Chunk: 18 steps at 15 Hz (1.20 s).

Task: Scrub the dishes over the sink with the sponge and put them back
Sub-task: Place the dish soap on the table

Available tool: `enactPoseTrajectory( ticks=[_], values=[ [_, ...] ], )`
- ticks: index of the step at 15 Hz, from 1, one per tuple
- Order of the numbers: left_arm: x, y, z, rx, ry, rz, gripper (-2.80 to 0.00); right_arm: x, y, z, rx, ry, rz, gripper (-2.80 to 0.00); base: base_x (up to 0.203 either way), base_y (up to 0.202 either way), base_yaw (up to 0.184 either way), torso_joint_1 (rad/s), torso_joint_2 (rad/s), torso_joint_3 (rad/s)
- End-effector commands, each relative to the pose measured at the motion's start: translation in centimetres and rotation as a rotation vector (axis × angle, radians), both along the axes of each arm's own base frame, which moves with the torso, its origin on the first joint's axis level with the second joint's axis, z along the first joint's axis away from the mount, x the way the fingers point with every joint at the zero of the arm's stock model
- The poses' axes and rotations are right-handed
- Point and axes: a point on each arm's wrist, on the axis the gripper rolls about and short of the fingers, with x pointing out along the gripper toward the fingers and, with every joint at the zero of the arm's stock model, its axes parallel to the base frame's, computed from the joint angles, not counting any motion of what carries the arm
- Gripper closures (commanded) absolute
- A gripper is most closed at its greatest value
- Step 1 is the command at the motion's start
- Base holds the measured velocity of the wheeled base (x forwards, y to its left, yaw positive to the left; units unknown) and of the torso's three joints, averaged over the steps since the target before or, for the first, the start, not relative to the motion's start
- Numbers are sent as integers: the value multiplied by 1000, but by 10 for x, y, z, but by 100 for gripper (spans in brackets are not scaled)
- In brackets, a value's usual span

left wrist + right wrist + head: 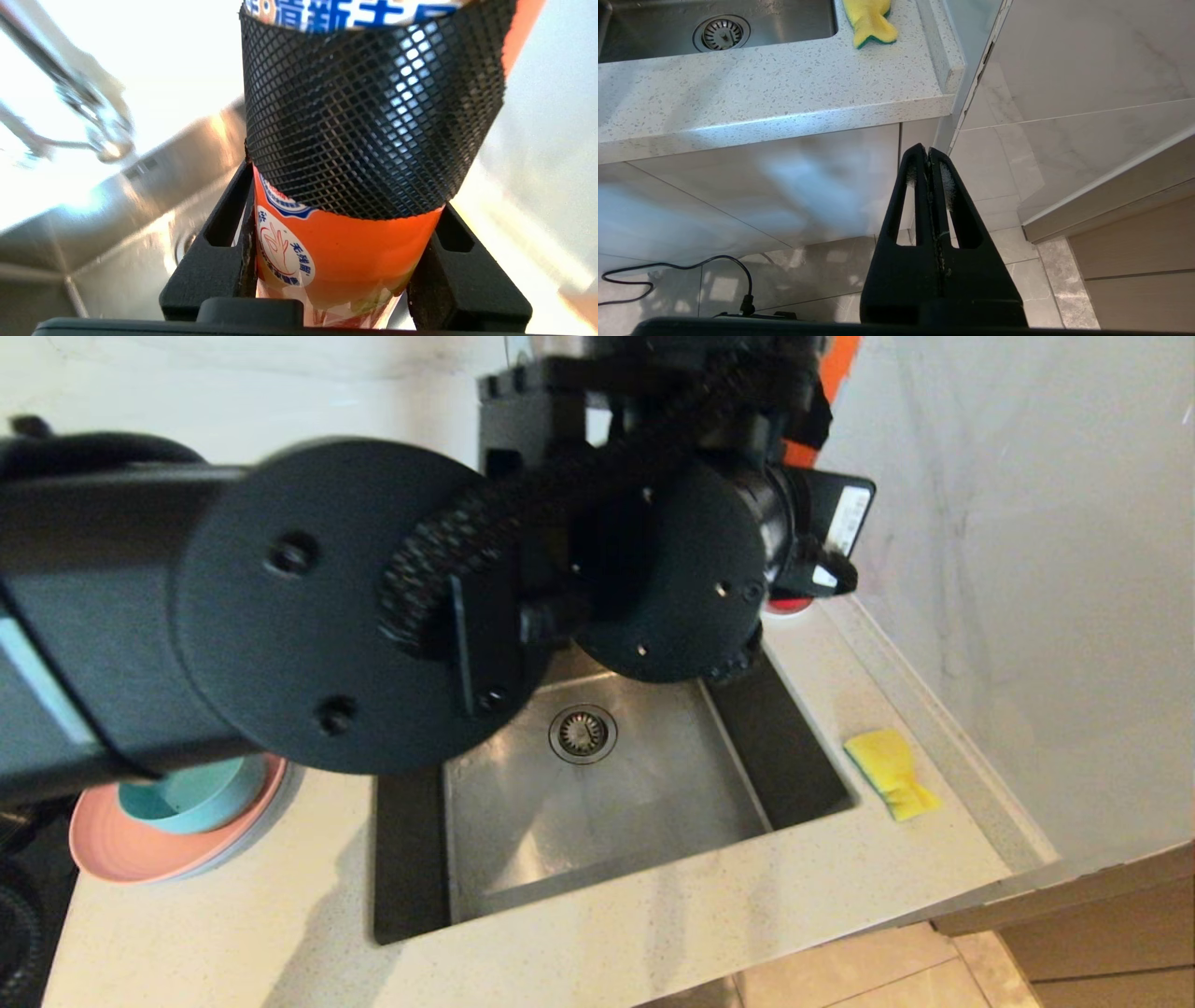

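You can read blue Chinese characters — 清新 — along the orange bottle (345, 252)'s upper label. Its round hand emblem (285, 254) carries 无残留. Nothing else is legible.

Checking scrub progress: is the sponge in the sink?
No, the sponge lies on the counter beside the sink.

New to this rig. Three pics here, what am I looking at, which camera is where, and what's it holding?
It is a two-armed robot at a kitchen counter. The head view looks down from its head; the big black shape is its left arm. The other two pictures come from cameras on each wrist.

The left gripper is shut on an orange bottle with a black mesh sleeve, above the sink. The right gripper is shut and empty, parked a little above counter height, out in front of the counter's edge.

On the counter: a yellow sponge right of the sink, and on its left a teal bowl on a pink plate.
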Motion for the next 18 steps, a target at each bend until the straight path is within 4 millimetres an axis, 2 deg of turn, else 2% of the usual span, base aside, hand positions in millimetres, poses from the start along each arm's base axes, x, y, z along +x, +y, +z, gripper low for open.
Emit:
enactPoseTrajectory(
  ticks=[1,5,9,13,18],
  values=[
    [-7,38,37,-103,-55,29,0,0,0,0,0,0,1,0,0,0,0,0,0,0],
    [-21,85,76,-224,-128,-7,0,0,0,0,0,0,1,0,0,0,0,0,0,0],
    [-31,116,100,-344,-188,19,0,0,0,0,0,0,1,0,0,0,0,0,0,0],
    [-24,147,110,-377,-228,117,0,0,0,0,0,0,1,0,0,0,0,0,0,0],
    [-7,203,103,-391,-230,334,0,0,0,0,0,0,1,0,0,0,0,0,0,0]
  ],
)
